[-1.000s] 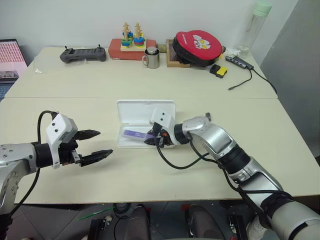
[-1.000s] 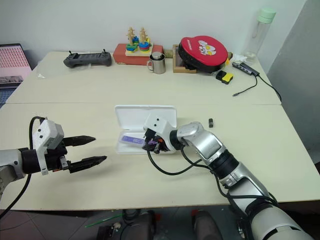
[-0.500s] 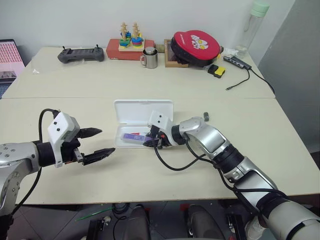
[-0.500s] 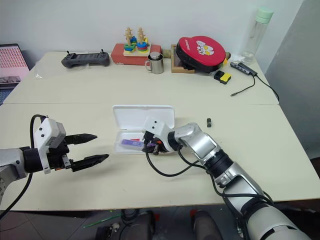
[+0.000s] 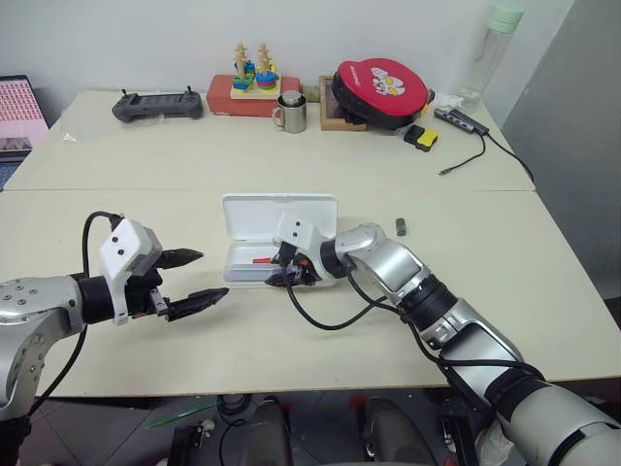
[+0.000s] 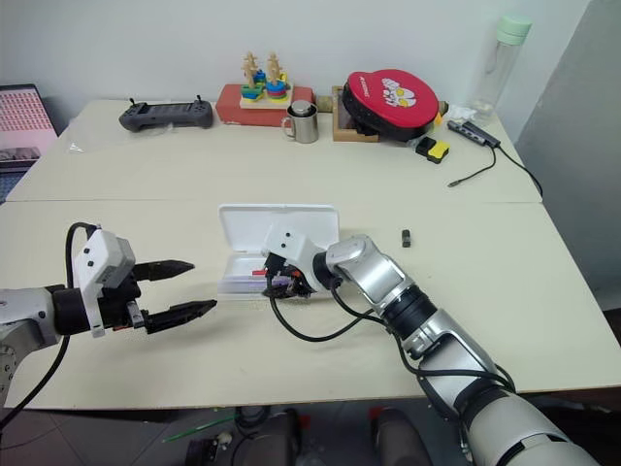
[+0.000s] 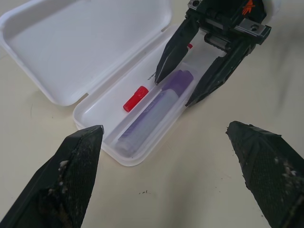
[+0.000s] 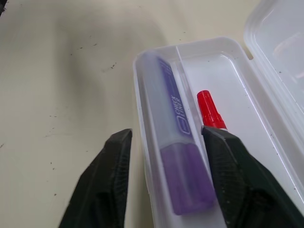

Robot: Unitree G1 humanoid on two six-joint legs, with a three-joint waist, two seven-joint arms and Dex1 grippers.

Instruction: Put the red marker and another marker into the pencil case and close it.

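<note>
The white pencil case (image 5: pixel 281 212) lies open at mid-table, its lid folded back flat. In the front tray compartment lies the purple marker (image 8: pixel 166 104); the red marker (image 8: pixel 209 110) lies in the compartment behind it, its red cap showing. My right gripper (image 5: pixel 281 273) is open, with one finger (image 8: pixel 102 185) outside the case's front wall and the other between the two markers, so the purple marker sits loose in the gap. To the left of the case, over bare table, my left gripper (image 5: pixel 210 277) stands open and empty, pointing at the case.
A small dark grey block (image 5: pixel 400 226) lies right of the case. Along the far edge stand a controller (image 5: pixel 155 105), a stacking toy (image 5: pixel 254 83), a metal mug (image 5: pixel 292 113), a red round pouch (image 5: pixel 381 89), a yellow-black item (image 5: pixel 423 137) and a bottle (image 5: pixel 490 49).
My right gripper's fingers have spread apart and let go of the purple marker, which now lies in the case. The left arm has moved slightly right, toward the case.
</note>
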